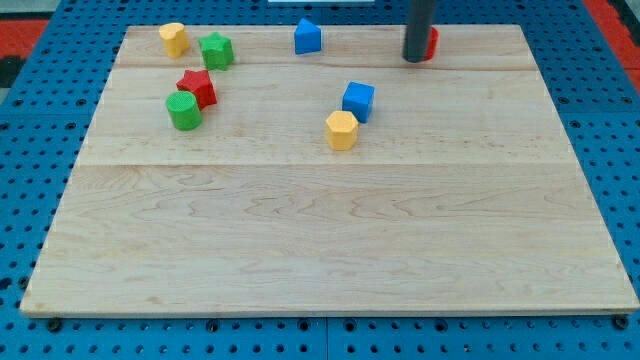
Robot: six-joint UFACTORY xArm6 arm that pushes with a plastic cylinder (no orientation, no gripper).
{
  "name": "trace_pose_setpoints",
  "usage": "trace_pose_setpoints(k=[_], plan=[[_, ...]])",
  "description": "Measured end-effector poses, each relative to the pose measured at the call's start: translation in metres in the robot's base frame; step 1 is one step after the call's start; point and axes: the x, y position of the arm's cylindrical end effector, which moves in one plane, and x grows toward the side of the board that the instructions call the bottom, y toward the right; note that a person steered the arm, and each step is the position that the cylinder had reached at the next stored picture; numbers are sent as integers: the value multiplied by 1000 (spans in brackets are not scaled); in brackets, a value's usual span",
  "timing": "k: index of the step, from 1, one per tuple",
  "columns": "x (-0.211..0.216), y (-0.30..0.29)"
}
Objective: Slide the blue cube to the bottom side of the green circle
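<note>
The blue cube [358, 100] lies on the wooden board right of centre in the upper half, touching a yellow hexagonal block [341, 130] at its lower left. The green circle, a short green cylinder [183, 110], stands at the view's left, with a red star block [198, 86] touching its upper right. My tip [415, 59] is at the view's top right, up and to the right of the blue cube and well apart from it. The rod hides most of a red block [431, 42] behind it.
A yellow block [174, 39] and a green star-like block [216, 50] sit at the top left. A blue house-shaped block [307, 37] sits at the top centre. The board's edge [320, 316] borders a blue pegboard.
</note>
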Motion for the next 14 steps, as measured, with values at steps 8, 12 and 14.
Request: trace_pose_setpoints(k=[8,12,14], plan=[[96,-147],[130,-246],[86,-211]])
